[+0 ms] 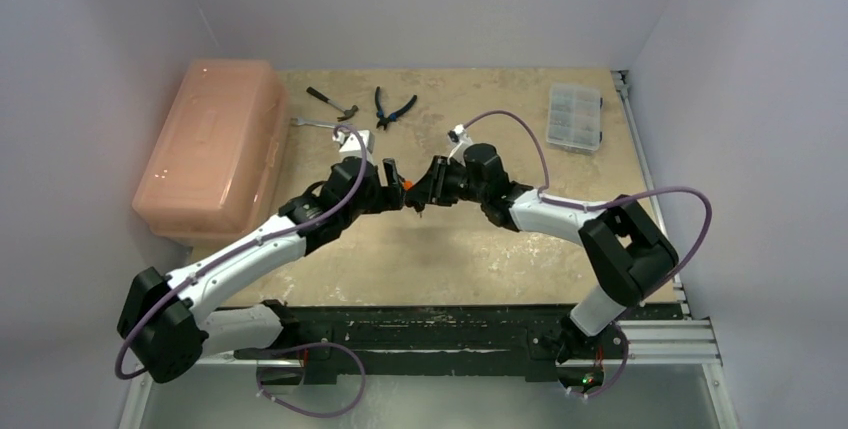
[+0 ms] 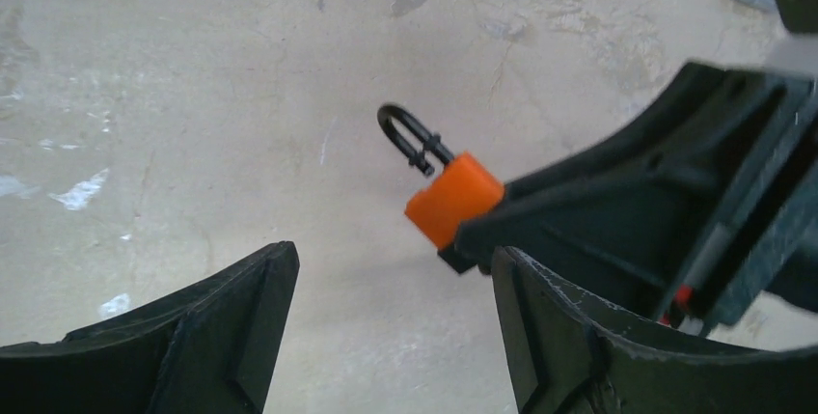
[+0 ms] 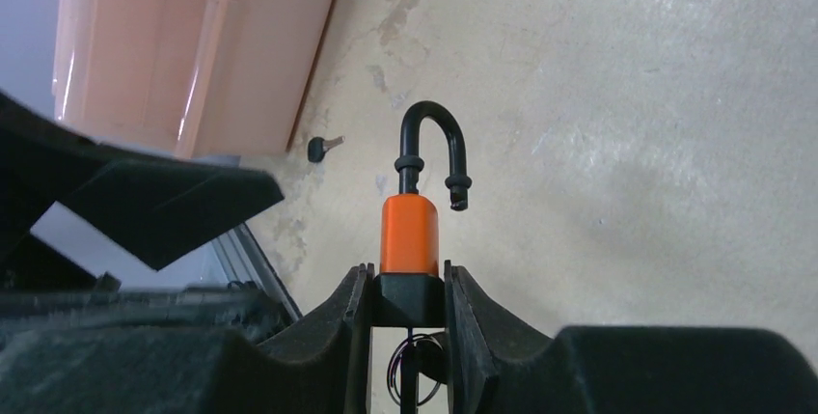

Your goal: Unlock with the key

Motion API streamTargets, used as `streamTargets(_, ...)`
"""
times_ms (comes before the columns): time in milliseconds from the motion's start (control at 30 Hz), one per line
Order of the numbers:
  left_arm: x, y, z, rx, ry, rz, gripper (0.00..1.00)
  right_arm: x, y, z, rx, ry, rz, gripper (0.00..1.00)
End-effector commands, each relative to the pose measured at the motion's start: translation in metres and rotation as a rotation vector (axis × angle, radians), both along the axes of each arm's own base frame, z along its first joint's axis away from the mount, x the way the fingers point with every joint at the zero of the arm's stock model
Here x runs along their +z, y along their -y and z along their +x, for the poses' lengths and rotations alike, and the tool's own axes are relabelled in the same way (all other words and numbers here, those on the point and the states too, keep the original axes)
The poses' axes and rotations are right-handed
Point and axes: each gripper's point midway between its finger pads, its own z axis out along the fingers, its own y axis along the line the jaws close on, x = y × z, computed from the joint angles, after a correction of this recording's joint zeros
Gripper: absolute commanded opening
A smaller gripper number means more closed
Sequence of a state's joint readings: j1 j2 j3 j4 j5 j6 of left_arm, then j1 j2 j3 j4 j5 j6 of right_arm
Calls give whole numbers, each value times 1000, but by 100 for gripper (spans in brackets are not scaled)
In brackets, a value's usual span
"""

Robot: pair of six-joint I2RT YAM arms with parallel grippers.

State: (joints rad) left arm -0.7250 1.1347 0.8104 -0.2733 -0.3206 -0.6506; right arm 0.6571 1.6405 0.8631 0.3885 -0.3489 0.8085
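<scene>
Left gripper (image 2: 391, 269) is seen spread open, nothing held, just beside the padlock (image 3: 409, 231). The key (image 3: 324, 147) is spotted lying on the table (image 3: 627, 96) near the box (image 3: 193, 38). The padlock, shackle (image 3: 431, 120) open at one end, is clamped by its base in the right gripper (image 3: 407, 284).

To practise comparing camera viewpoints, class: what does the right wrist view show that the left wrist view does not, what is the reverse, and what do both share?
Only right wrist: the key lying on the table near the pink box. Only left wrist: a corner of the clear plastic case. Both: the left gripper open, nothing between its fingers, and the orange padlock clamped in the right gripper.
</scene>
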Motion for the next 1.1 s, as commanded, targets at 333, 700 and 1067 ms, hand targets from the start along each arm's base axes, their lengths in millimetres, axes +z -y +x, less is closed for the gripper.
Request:
streamTargets(333, 40, 40, 48, 151, 5, -420, 76, 56, 14, -22, 34, 148, 71, 0)
streamTargets(700, 38, 47, 57, 151, -10, -504, 65, 87, 17, -32, 59, 211, 128, 0)
streamTargets(1067, 38, 63, 59, 77, -4, -572, 50, 92, 13, -38, 97, 231, 165, 0)
